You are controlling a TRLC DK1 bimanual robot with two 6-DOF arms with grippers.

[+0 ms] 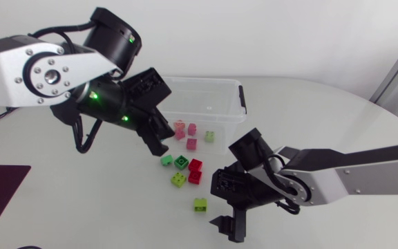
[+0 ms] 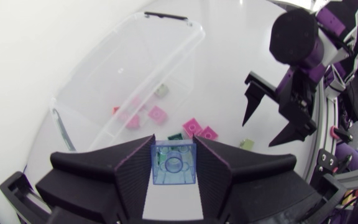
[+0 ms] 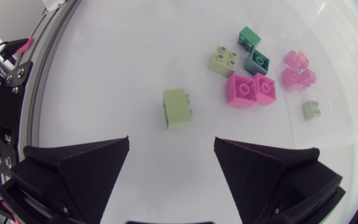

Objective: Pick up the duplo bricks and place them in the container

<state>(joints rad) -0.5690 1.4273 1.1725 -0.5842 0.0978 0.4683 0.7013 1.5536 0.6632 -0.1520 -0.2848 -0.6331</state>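
No legible text, label, number or sign anywhere (any marks on bricks (image 3: 178,109) too small to read).

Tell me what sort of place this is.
Likely a robot lab test bench: a left arm and right arm over a white table, toy bricks scattered in and beside a clear container, the left pincer gripping a blue brick.

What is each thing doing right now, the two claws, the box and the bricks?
left gripper: shut on the blue brick
blue brick: held between the fingers
right gripper: open, holding nothing
container: upright, lid off
light green brick: loose on the table, ahead of the right gripper
other bricks: some loose on the table, some in the container
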